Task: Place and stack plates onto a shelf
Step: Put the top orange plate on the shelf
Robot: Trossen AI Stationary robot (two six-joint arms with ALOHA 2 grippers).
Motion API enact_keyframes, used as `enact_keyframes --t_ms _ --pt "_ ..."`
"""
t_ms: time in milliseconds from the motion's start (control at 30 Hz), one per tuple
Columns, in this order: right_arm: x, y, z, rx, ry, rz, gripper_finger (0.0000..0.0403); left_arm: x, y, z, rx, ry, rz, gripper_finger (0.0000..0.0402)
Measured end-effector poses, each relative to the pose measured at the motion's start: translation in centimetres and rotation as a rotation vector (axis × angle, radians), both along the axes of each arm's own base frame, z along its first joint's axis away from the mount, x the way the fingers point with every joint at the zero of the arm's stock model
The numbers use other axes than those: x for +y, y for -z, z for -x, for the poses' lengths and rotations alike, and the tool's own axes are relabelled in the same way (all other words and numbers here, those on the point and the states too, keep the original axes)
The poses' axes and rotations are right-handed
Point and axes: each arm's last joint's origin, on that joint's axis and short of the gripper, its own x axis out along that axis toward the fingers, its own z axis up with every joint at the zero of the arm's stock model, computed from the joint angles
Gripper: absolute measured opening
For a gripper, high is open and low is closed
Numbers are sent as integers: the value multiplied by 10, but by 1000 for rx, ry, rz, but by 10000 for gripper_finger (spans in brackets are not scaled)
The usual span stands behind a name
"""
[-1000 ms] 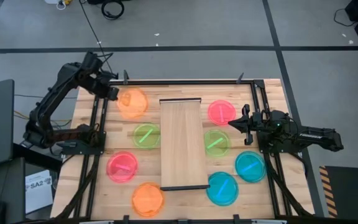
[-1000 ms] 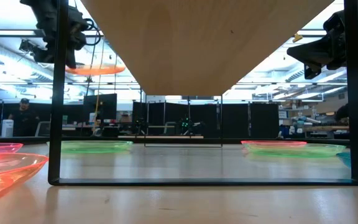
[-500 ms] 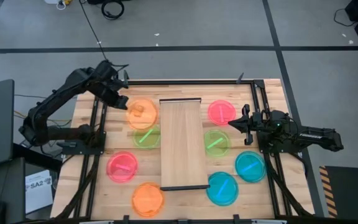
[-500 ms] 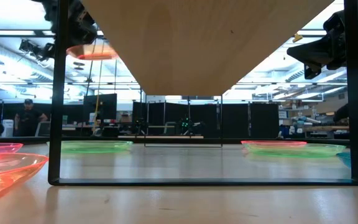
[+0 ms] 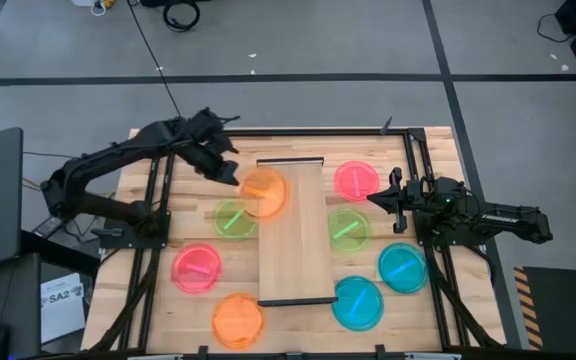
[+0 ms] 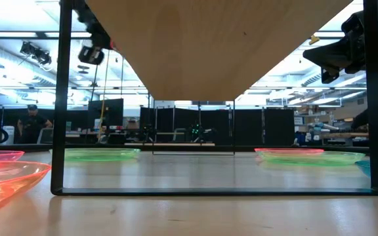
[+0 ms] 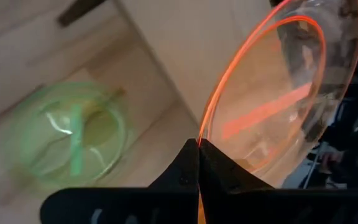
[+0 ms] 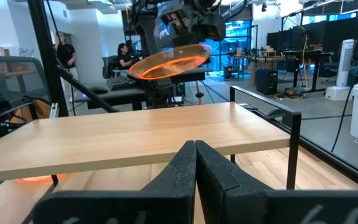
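Note:
My left gripper [image 5: 226, 168] is shut on an orange plate [image 5: 264, 192] and holds it in the air over the far left part of the shelf [image 5: 291, 240]. The right wrist view shows this orange plate [image 8: 166, 62] above the shelf board [image 8: 135, 140]. The other plates rest flat on the table: green [image 5: 233, 219], pink [image 5: 197, 268] and orange [image 5: 238, 319] to the shelf's left; pink [image 5: 355, 181], green [image 5: 347, 229] and two cyan [image 5: 402, 267] [image 5: 357, 303] to its right. My right gripper [image 5: 381, 198] waits, shut, right of the shelf. My left gripper pinches the orange plate's rim [image 7: 204, 132] between its two fingers, on the side of the plate toward the table's far left. The fingers come from the far left, slanting down. The plate is lifted clear of shelf and table, slightly tilted, reaching out beyond the fingertips.
A thin dark frame [image 6: 61, 98] carries the shelf above the table. Black rails [image 5: 153, 230] run along both sides of the table. People and desks [image 8: 64, 53] show in the room beyond.
My left gripper, still shut on the orange plate, has carried it from above the table's far left corner toward the right. The plate now hangs over the shelf's far left part. The right arm has kept still.

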Motion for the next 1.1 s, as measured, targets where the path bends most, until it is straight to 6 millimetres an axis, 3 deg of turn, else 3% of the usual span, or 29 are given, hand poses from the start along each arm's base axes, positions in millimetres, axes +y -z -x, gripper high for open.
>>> enact_keyframes --t_ms 367,667,1100 --pt "0 0 0 0 0 0 14 8 30 -51 -21 -25 129 0" --pt "0 0 0 0 0 0 14 14 50 -63 35 -57 178 0" --pt "0 0 0 -1 0 0 14 19 50 -69 8 -110 183 3"
